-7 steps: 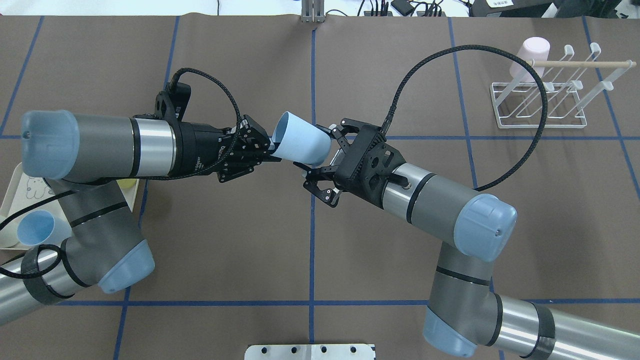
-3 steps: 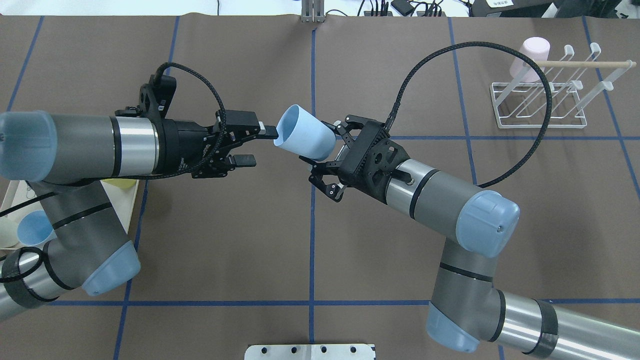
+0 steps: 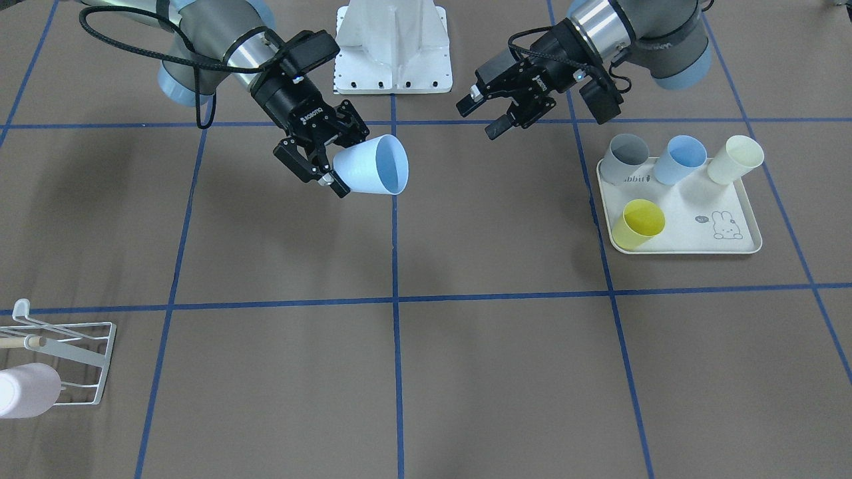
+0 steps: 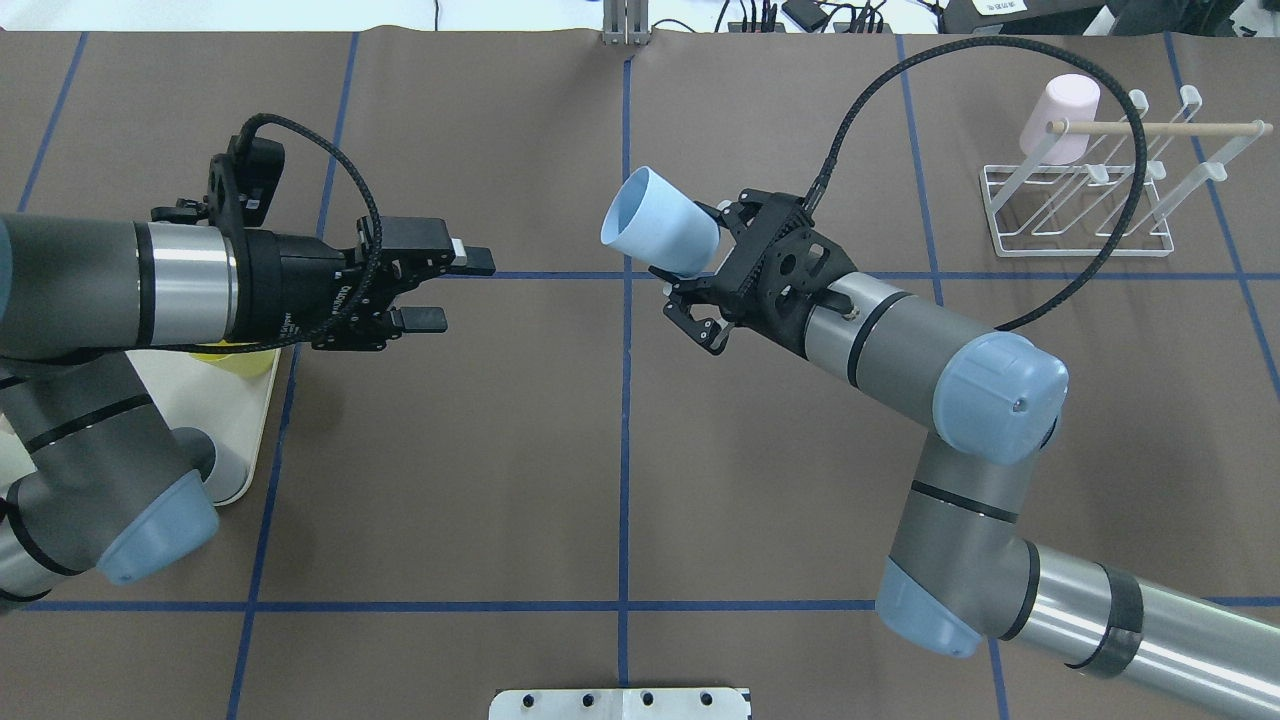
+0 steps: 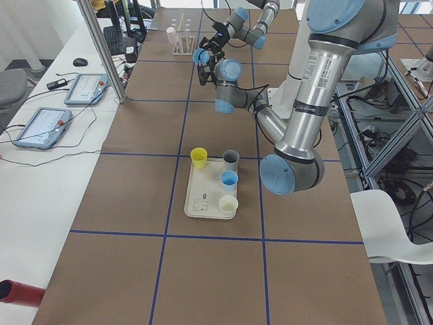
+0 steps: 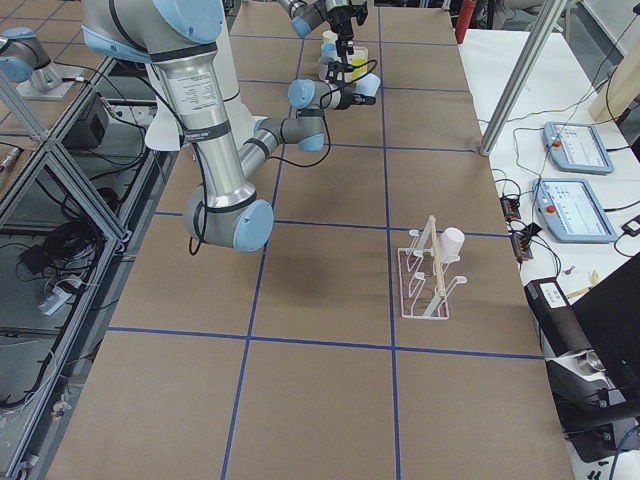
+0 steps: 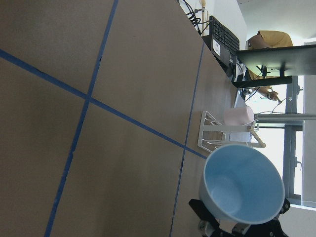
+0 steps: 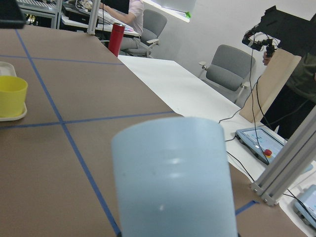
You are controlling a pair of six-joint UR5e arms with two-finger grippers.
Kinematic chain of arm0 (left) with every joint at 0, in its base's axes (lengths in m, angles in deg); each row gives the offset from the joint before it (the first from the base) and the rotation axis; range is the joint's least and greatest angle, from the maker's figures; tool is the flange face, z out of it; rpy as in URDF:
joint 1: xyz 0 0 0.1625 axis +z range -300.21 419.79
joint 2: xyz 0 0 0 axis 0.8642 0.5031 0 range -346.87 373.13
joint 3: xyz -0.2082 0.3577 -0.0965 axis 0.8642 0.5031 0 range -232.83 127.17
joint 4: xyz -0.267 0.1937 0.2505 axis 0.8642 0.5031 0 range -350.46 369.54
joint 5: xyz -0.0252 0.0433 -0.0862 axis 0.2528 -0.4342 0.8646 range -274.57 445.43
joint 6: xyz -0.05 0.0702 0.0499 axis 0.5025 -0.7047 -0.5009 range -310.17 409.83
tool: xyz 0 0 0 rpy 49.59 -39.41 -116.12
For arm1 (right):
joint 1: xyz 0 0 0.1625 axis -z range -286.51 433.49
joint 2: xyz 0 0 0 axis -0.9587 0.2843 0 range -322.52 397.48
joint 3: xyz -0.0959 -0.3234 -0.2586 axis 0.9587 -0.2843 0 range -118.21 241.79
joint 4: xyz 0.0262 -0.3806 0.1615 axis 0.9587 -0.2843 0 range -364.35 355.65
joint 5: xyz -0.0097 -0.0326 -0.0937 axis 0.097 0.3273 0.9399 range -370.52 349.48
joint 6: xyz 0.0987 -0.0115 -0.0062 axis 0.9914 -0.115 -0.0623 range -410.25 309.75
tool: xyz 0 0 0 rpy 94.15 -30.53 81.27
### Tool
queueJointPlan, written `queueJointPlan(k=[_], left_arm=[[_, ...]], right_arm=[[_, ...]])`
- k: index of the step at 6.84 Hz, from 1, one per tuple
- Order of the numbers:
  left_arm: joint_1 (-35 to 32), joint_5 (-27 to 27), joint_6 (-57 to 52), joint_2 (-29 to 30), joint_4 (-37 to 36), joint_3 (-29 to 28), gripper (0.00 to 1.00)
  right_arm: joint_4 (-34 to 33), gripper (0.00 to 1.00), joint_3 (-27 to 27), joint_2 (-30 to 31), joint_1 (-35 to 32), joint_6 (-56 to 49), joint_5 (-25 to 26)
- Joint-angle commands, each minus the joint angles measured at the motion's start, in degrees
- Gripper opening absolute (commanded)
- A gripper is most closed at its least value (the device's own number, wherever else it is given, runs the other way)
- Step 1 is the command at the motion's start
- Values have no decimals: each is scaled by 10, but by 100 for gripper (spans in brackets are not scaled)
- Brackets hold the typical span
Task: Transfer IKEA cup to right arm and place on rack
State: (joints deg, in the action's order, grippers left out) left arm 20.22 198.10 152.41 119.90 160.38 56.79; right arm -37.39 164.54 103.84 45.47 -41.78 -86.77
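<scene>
handover was done: right arm [image 4: 900,340] jaws clenched on blue cup [image 4: 655,235]; left arm [image 4: 190,285] jaws released (empty); rack [image 4: 1160,127] placement was pending.

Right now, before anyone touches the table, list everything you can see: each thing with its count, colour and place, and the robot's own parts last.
held cup: 1, light blue, above the table's middle, mouth towards the left arm
rack: 1, white wire with a wooden peg, far corner on the robot's right
pink cup: 1, pale pink, hung on the rack
tray: 1, cream with a rabbit print, on the robot's left
grey cup, blue cup, cream cup, yellow cup: 1 each, on the tray
table: 1, brown with blue grid lines
left end effector: 1, black, open and empty, near the tray
right end effector: 1, black, shut on the held cup's base
</scene>
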Motion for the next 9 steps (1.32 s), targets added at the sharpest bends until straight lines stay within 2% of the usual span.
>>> queueJointPlan(k=[1,2,3,4,5,6,8,9], left_arm=[[-5,4,-59,-27,-2,2,100],[-5,3,-59,-28,-2,2,100],[-5,2,-59,-28,-2,3,100],[-5,2,-59,-28,-2,3,100],[-4,2,-59,-28,-2,3,100],[-5,2,-60,-29,-4,2,100],[-4,1,-146,-46,-27,2,100],[-6,1,-203,-46,-67,2,100]], right_arm=[[-161,0,45,8,-38,6,0],[-291,0,93,9,-68,-3,-2],[-408,0,128,3,-102,-61,-11],[-471,0,140,10,-132,-146,-13],[-506,0,142,26,-162,-213,-12],[-507,0,154,70,-195,-294,-13],[-507,0,169,145,-283,-508,-12],[-507,0,169,168,-310,-585,-7]])
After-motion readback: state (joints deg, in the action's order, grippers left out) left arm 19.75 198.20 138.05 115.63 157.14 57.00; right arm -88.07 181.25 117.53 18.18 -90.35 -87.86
